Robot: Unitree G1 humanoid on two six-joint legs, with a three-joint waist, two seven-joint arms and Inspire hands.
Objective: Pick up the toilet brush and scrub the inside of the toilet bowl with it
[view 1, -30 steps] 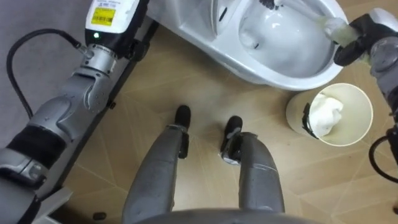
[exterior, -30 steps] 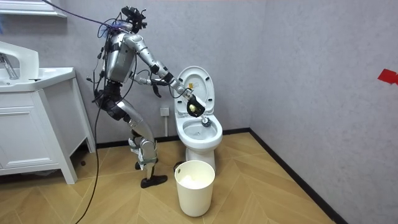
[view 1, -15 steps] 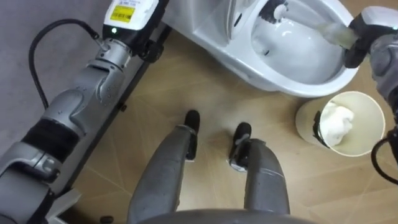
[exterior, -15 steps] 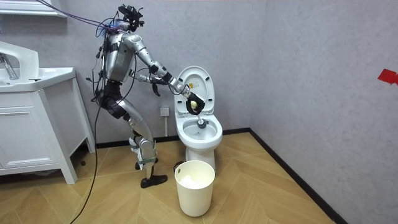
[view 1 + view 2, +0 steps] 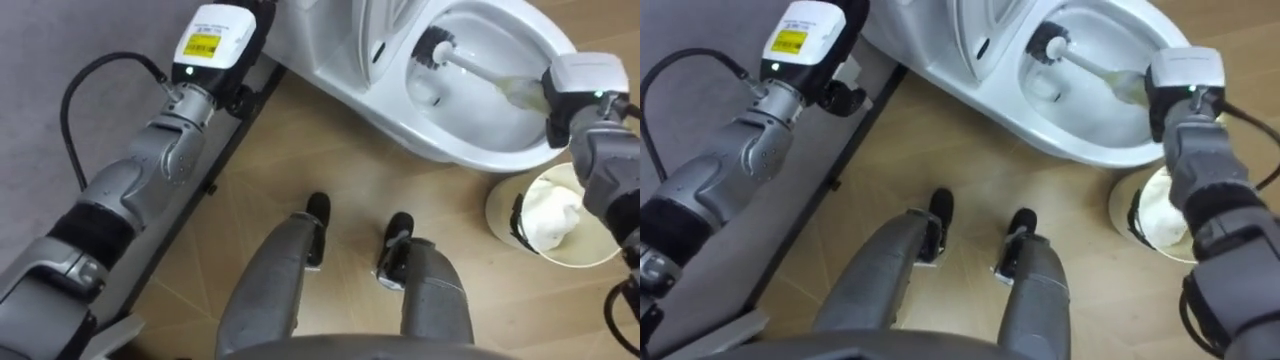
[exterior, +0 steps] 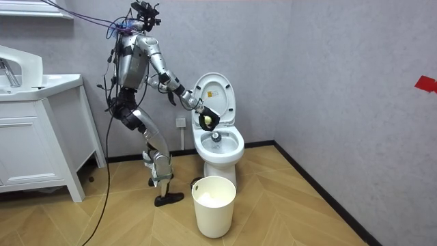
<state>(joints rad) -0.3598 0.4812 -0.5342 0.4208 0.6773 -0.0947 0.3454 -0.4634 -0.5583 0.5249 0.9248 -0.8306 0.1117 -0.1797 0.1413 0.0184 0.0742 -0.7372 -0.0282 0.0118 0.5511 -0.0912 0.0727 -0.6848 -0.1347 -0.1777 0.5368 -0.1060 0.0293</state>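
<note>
1. Straight to the right hand (image 5: 580, 92): its fingers are curled right round the pale grip end of the toilet brush (image 5: 484, 73) and closed on it. The back of the hand faces up. A full wrap like that looks chosen to steer a long, wobbly lever.
2. Out along the handle, which slants across the bowl toward the robot's left. The dark bristle head (image 5: 431, 50) sits low against the inner wall of the toilet (image 5: 440, 145), on the hinge side. Holding the brush by its very end keeps the hand up at the rim, clear of the water.
3. The lid (image 6: 217, 96) stands upright against the wall, which is why the bowl lies wide open to the brush.
4. The left hand (image 5: 215, 42) hangs off to the left, close by the toilet's outer side. Whether it grips or touches anything, I cannot tell. It seems parked out of the brush's way.
5. A cream bin (image 6: 214, 205) with a white wad (image 5: 550, 215) in it sits just beside the bowl, under the right forearm. A careless elbow could clip it.
6. The robot stands on the wooden floor beside the toilet, bent forward to reach over it. My call is mid-scrub: what comes next asks for sweeps round the wall with the head pressed in.
</note>
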